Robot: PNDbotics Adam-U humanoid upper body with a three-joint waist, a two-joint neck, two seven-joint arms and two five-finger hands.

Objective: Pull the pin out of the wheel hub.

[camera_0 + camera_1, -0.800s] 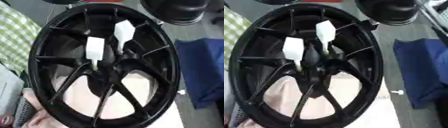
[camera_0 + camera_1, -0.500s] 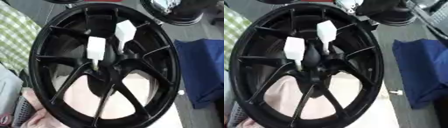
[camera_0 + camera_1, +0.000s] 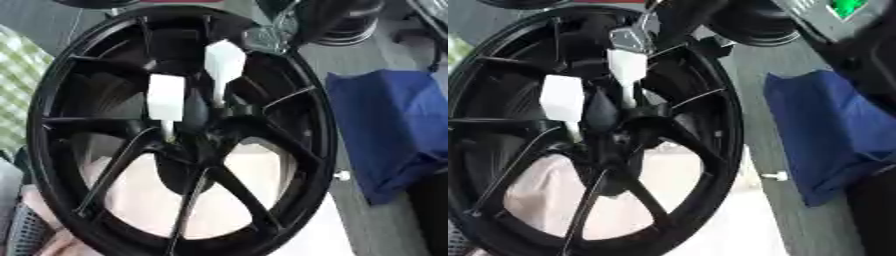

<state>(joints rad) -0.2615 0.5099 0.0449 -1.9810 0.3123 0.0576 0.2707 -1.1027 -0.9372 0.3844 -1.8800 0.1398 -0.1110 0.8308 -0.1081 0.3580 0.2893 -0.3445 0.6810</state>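
Observation:
A large black wheel hub (image 3: 311, 115) fills most of both views, its spokes meeting at the centre (image 3: 203, 135). Two white pins with flat white heads stick out of that centre: a left pin (image 3: 165, 99) and a right pin (image 3: 627, 67). My right hand (image 3: 633, 36) comes in from the upper right on a black arm (image 3: 684, 12) and is still short of the right pin's head. It does not touch the pin yet. My left hand appears in neither view.
A blue cloth (image 3: 389, 125) lies right of the wheel, with a small white piece (image 3: 340, 175) beside the rim. Green checked fabric (image 3: 17, 85) lies at the left. A dark round object (image 3: 354, 27) stands behind. Something pinkish (image 3: 52, 242) shows at the lower left rim.
My right arm has come down from the upper right towards the head of the right pin. The whole picture has also shifted, so the camera moved. Both pins stay in the hub.

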